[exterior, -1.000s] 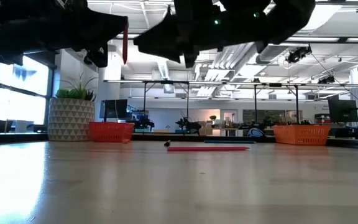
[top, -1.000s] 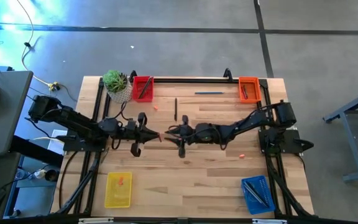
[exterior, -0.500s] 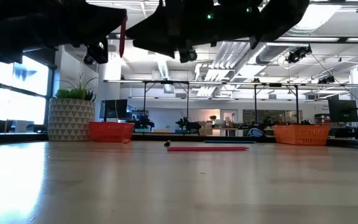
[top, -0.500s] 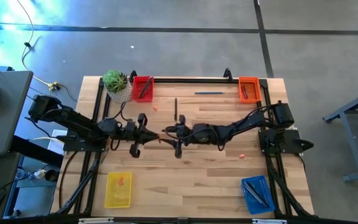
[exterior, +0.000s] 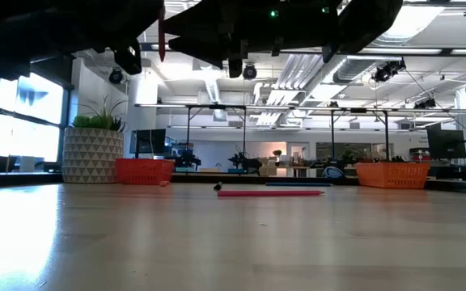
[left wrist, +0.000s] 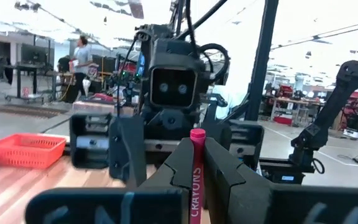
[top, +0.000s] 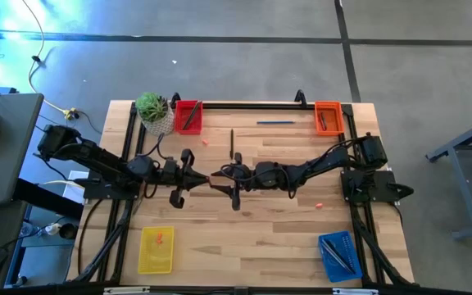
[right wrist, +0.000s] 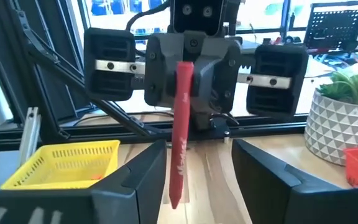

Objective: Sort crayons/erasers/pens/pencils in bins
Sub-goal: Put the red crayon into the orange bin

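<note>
My left gripper [top: 197, 177] is shut on a red crayon [left wrist: 195, 169] printed "CRAYONS", held above the middle of the table. My right gripper [top: 223, 176] faces it, open. In the right wrist view its two fingers [right wrist: 145, 177] stand on either side of the crayon's free end [right wrist: 174, 198] without touching it. The bins stand at the corners: red [top: 188, 115] far left, orange [top: 328, 116] far right, yellow [top: 156, 250] near left, blue [top: 338, 255] near right. My left gripper pinches the crayon between its two fingers [left wrist: 222, 171], on its printed shaft [left wrist: 194, 183]. The crayon is held crosswise to the fingers, its length running up and down. It is lifted clear of the table and shows nearly upright in the low view [exterior: 161, 34].
A potted plant [top: 154, 111] stands beside the red bin. A black pen [top: 231, 143] and a blue pen [top: 276, 122] lie on the far half, small orange pieces at far left [top: 206, 141] and right [top: 319, 204]. A long pink-red stick [exterior: 270, 193] lies on the table.
My right gripper has moved toward the table's left, closing in on the crayon in my left gripper, its fingers staying open. In the low view both grippers and the crayon have risen a little.
</note>
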